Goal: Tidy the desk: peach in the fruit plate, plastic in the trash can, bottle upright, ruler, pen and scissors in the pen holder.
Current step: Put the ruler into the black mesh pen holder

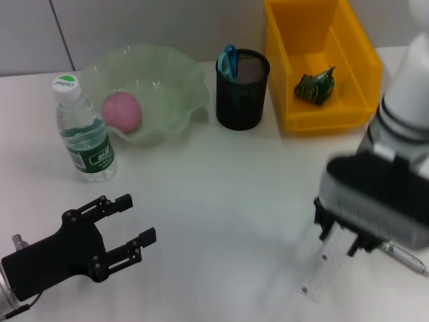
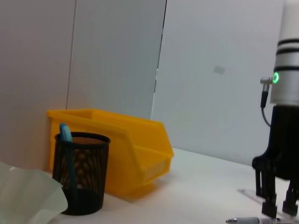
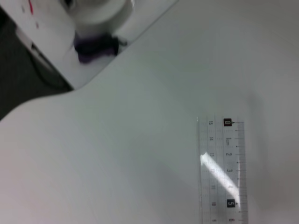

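My right gripper [image 1: 340,239] holds the clear ruler [image 1: 324,267] above the table, and its fingers stand apart on either side of the ruler's far end. The ruler [image 3: 222,170] also shows in the right wrist view. A pen [image 1: 404,256] lies just right of that gripper. The peach [image 1: 122,111] sits in the green fruit plate [image 1: 175,80]. The bottle [image 1: 84,131] stands upright to the plate's left. Blue scissors [image 1: 229,60] stick out of the black mesh pen holder [image 1: 242,89]. Green plastic [image 1: 315,87] lies in the yellow trash can [image 1: 298,40]. My left gripper [image 1: 127,235] rests open at the front left.
In the left wrist view, the pen holder [image 2: 81,179] stands before the yellow bin [image 2: 133,151], with the right gripper [image 2: 278,205] and the pen [image 2: 247,220] farther off. Bare white table lies between the two arms.
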